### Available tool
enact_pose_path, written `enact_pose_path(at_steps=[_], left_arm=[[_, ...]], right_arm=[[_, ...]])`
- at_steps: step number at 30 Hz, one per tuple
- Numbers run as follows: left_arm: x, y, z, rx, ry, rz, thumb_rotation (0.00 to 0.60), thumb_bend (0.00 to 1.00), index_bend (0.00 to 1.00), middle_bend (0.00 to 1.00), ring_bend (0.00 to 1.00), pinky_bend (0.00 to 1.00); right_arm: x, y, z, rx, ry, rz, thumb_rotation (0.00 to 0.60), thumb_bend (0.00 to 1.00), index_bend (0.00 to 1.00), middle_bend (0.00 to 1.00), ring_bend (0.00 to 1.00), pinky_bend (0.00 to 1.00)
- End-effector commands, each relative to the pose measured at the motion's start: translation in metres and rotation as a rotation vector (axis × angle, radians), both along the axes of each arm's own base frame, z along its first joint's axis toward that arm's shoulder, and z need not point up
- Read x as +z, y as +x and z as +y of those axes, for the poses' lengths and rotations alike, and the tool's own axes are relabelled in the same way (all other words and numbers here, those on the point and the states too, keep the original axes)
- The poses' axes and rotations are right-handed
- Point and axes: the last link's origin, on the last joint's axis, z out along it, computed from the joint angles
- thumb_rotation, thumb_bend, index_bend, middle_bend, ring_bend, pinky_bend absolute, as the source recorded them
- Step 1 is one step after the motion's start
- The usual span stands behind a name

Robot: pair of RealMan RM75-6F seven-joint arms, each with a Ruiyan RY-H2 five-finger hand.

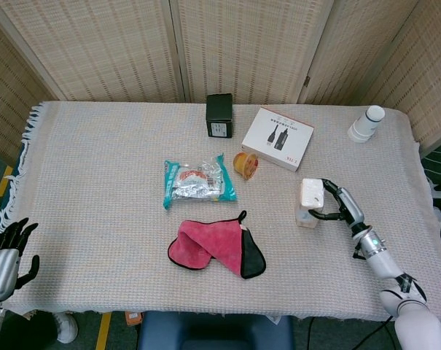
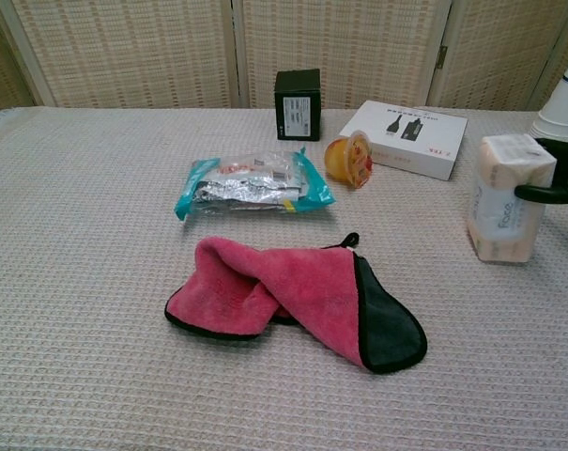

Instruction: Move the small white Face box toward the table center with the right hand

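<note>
My right hand (image 1: 335, 202) grips the white Face box (image 1: 310, 202), which stands upright on the table cloth (image 1: 96, 189) directly ahead of the fingers (image 2: 546, 193). Beyond it lies the flat white carton (image 1: 278, 138); the pink cloth (image 1: 216, 250) lies well to its inner side. My left hand (image 1: 5, 251) hovers above the table's near left corner, fingers apart, holding nothing.
</note>
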Motion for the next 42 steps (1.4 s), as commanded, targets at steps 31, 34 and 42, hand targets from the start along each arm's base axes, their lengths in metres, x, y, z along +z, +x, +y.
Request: enact_pose_path(at_steps=[31,34,42], left_arm=[[-0.002,0.004,-0.002,-0.014,-0.002,0.010,0.600,0.51,0.12,0.00,0.00,0.13],[-0.001,0.004,-0.003,-0.014,0.004,0.009,0.600,0.51,0.12,0.00,0.00,0.13],[-0.002,0.006,-0.004,-0.016,-0.005,0.011,0.600,0.51,0.12,0.00,0.00,0.13]], right_arm=[[0.018,-0.006,0.004,0.033,0.165,0.222,0.600,0.07,0.00,0.00,0.00,0.00],[0.022,-0.002,0.003,0.049,0.163,0.229,0.600,0.07,0.00,0.00,0.00,0.00],[0.049,0.017,0.003,0.137,0.099,0.284,0.600,0.07,0.00,0.00,0.00,0.00]])
